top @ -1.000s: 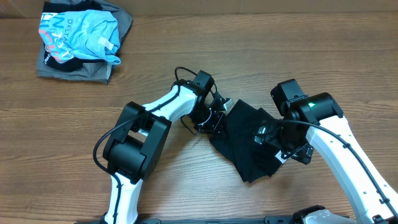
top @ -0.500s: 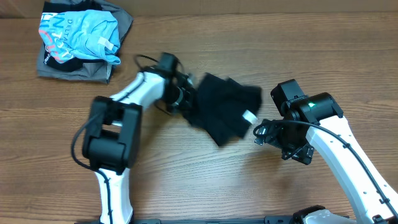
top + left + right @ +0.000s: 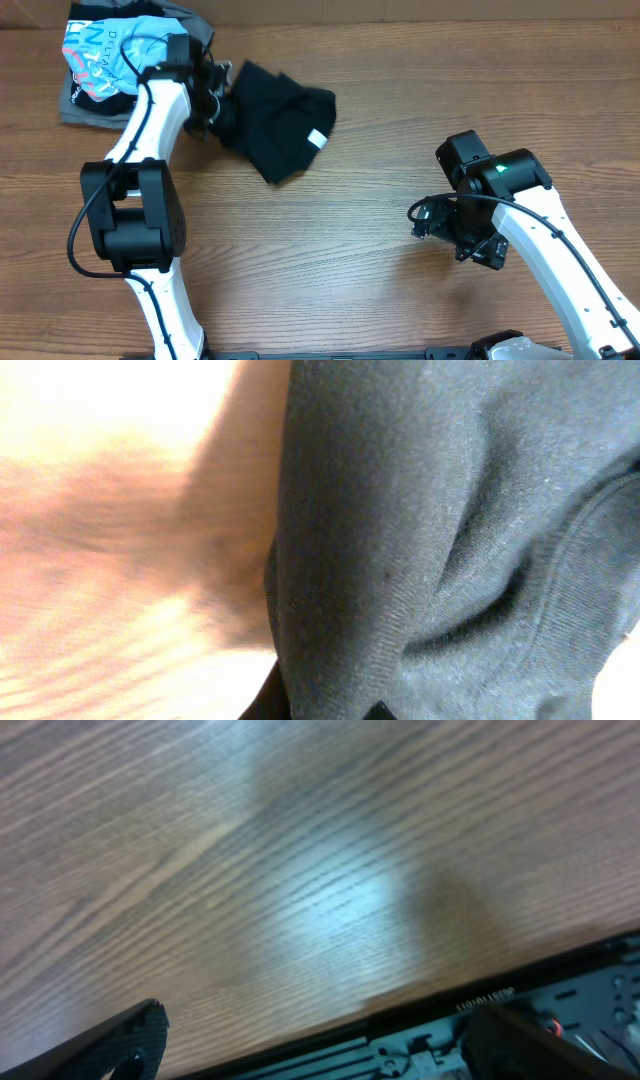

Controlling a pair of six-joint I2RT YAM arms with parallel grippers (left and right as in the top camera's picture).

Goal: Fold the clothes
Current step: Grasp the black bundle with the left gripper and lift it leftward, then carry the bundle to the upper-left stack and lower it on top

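Note:
The black T-shirt [image 3: 275, 120] lies bunched at the back left of the wooden table, its small white label [image 3: 318, 138] on the right side. My left gripper [image 3: 215, 100] is at the shirt's left edge and is shut on the fabric. In the left wrist view the dark fabric [image 3: 450, 530] fills the right half of the frame and hides most of the fingers. My right gripper [image 3: 425, 215] is open and empty over bare wood at the right, far from the shirt. Its spread fingertips [image 3: 130, 1035] show low in the right wrist view.
A light-blue shirt with printed lettering [image 3: 125, 55] lies on a grey folded garment [image 3: 120, 112] at the back left corner, just left of my left gripper. The table's front edge with a black rail [image 3: 480, 1010] shows in the right wrist view.
My left gripper has dragged the black T-shirt from the table's middle to the back left, up to the pile. My right gripper stays open and empty at the right.

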